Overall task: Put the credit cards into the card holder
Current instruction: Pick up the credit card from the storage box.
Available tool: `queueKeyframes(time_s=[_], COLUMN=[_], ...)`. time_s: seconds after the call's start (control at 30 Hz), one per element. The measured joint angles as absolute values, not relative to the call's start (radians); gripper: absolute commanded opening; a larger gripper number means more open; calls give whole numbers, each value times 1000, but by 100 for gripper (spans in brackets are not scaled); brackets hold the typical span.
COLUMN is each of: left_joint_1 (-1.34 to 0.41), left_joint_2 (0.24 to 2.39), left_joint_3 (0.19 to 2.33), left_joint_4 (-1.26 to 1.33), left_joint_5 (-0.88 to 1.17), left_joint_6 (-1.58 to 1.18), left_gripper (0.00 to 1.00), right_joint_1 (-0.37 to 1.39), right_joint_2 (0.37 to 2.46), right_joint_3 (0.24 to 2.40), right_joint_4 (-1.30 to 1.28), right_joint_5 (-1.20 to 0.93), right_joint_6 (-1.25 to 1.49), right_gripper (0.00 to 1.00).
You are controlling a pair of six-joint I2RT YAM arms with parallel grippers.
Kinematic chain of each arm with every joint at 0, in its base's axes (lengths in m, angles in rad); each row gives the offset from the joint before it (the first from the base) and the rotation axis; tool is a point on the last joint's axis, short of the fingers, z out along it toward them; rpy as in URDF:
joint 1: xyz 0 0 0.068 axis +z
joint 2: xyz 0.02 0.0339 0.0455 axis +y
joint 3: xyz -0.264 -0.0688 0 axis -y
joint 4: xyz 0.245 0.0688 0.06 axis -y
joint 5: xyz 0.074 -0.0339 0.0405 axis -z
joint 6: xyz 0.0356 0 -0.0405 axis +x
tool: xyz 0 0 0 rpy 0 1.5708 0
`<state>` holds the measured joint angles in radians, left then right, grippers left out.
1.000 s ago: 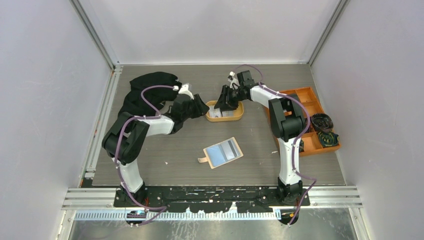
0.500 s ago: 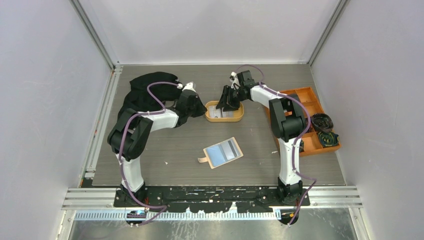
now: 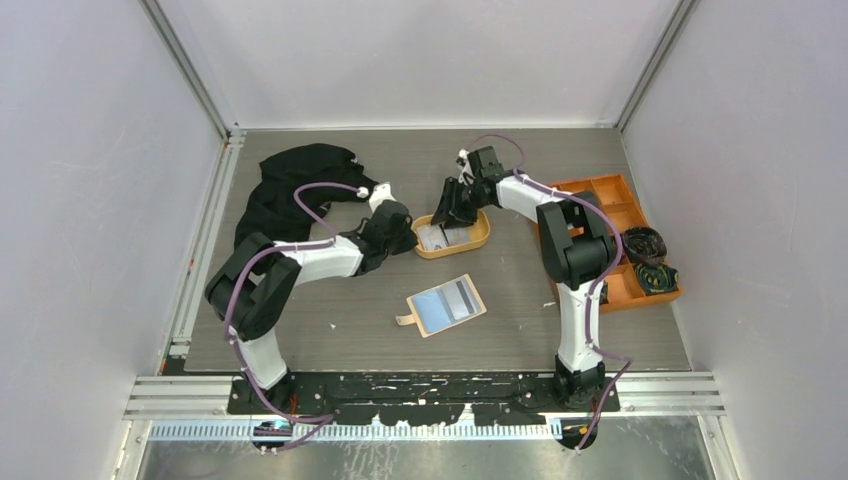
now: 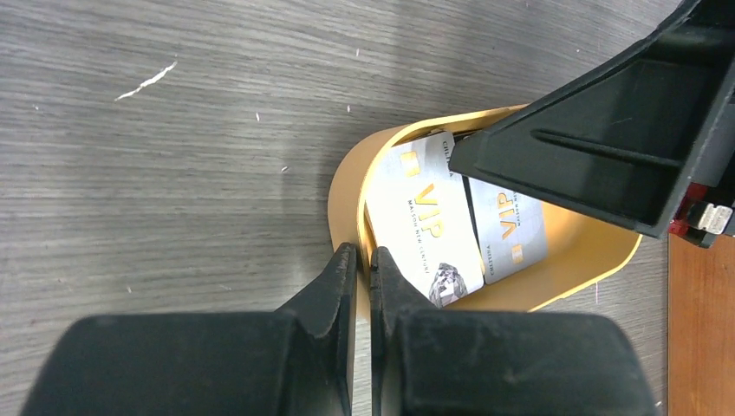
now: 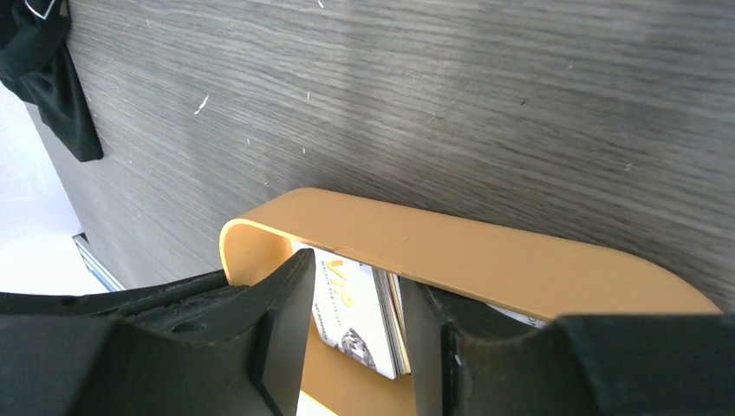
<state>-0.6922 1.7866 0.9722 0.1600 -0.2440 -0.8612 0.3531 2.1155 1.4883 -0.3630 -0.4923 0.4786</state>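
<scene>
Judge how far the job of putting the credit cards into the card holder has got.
Done: the card holder lies open on the table, a card already in its right side. In hand: the left gripper pinches the orange tray rim, jaws shut, while the right gripper, jaws apart, straddles the credit cards lying in it. Left: lifting every remaining card and pocketing it.

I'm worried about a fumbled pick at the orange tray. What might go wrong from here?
1. The right gripper straddles several overlapping credit cards in the orange tray, jaws open; closing may catch more than one, or let one slip.
2. The left gripper pinches only the tray's thin rim, so the tray may slide or tip as cards are lifted.
</scene>
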Motion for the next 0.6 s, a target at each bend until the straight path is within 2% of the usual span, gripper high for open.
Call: queueKeyframes(time_s=[0.27,0.6], left_joint_1=[-705,-705], left_joint_2=[1780,1773], left_joint_3=[970,970], left_joint_4=[143,123], left_joint_5=[-269,-282], left_joint_6=[-891,-893], left_gripper=[0,0], right_joint_1=[377,360], right_joint_2=[2115,2102], right_joint_3=[1481,1452], right_joint_4=[-382,-363], right_joint_5=[-533,-629], right_joint_6=[470,462], right_gripper=[39,37])
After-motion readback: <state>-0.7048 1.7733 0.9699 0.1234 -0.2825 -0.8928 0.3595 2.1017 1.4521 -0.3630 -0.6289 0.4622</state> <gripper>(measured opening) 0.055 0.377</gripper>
